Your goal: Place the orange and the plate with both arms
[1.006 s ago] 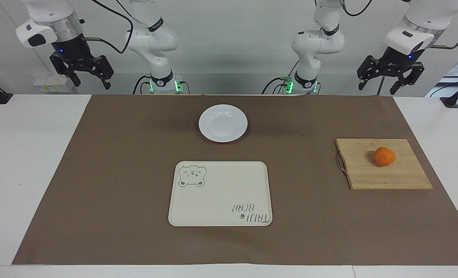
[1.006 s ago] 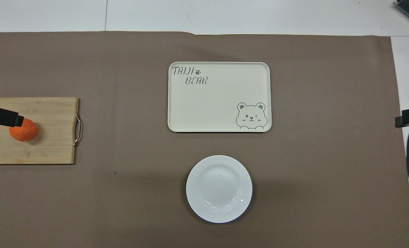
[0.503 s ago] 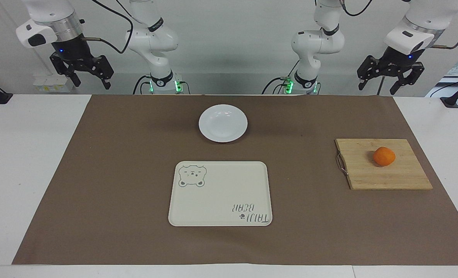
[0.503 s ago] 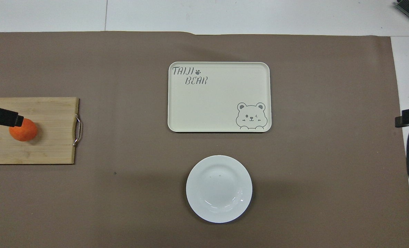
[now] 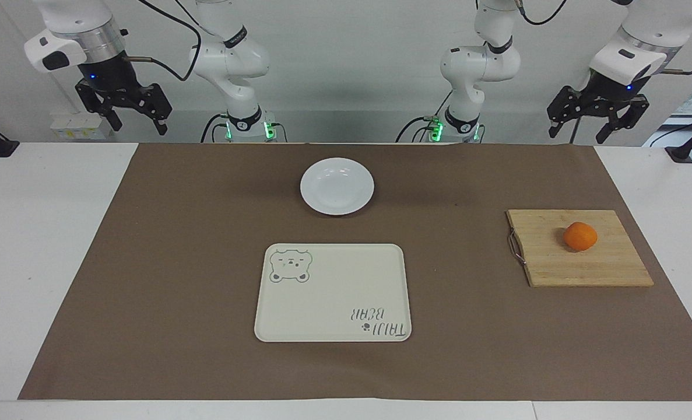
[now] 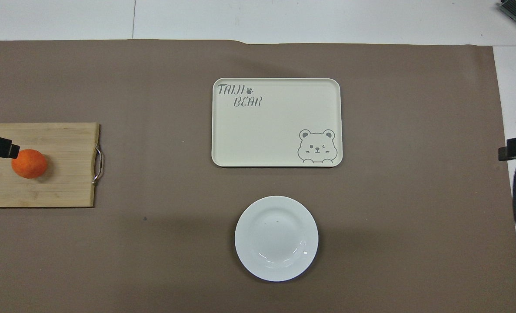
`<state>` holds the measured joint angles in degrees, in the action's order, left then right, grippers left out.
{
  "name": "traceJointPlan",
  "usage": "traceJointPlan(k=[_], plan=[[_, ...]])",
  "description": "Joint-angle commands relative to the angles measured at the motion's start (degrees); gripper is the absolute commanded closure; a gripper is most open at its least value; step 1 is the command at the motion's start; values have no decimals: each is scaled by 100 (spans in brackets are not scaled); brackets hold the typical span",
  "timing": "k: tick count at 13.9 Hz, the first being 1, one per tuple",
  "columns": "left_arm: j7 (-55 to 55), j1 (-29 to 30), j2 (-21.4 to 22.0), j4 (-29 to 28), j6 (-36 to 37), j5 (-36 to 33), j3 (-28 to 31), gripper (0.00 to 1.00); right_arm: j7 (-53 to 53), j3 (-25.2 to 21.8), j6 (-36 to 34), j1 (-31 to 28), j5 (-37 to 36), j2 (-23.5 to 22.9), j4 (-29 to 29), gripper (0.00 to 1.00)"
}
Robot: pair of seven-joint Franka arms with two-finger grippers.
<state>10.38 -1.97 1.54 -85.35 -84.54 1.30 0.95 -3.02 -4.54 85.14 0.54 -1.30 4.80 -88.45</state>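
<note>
Across the facing view: my left gripper (image 5: 594, 123) and right gripper (image 5: 129, 112) hung raised near my bases, fingers spread, holding nothing. Orange (image 5: 580, 236) sat on a wooden board (image 5: 602, 265) toward my left arm's end. From overhead: plate (image 6: 276, 238) lay nearer me than the bear tray (image 6: 276, 122).

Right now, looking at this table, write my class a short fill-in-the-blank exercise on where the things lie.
1. The orange rests on the wooden ____.
2. The white plate lies ____ to the robots than the cream tray.
3. The tray's corner drawing shows a ____.
4. Both the left gripper and the right gripper hold ____.

Missing words: cutting board; nearer; bear; nothing
</note>
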Motion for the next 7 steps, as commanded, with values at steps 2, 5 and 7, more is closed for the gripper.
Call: traceJointPlan(k=[2,5,7], plan=[[386,372,136,-991,-799,-24,-34,0,82,23,-138,-19,-55,-23,99,0],[798,670,83,-1448,-1641,-24,-34,0,82,23,-138,-19,-55,-23,91,0],[1192,969,-13,-1729,-2221,-24,-34,0,82,23,-138,-19,-46,-23,91,0]])
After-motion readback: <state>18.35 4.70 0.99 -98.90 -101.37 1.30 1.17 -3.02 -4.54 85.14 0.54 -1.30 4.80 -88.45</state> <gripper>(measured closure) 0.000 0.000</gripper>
